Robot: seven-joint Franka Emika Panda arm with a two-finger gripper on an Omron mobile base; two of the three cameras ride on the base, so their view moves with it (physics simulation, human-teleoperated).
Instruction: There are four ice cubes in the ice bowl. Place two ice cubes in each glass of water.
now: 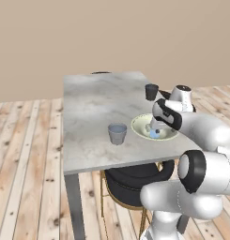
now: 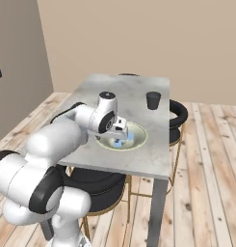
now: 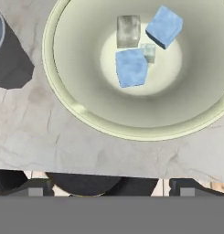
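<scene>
Gripper (image 2: 123, 140) open, nothing held, poised over the ice bowl (image 3: 81, 91). Four ice cubes (image 3: 130, 67) clustered at bowl centre: two blue, two pale greyish. One glass of water (image 1: 117, 133) stands at 9 o'clock of the bowl, second glass (image 1: 151, 92) toward 12 o'clock, both on the marble table (image 1: 93, 108).

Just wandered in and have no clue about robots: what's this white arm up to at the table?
The white arm holds its open gripper just above the ice bowl on the grey table, with nothing in it yet. Four ice cubes lie in the bowl's middle. Two glasses of water wait for them: one glass beside the bowl, the other glass nearer the far edge.
</scene>
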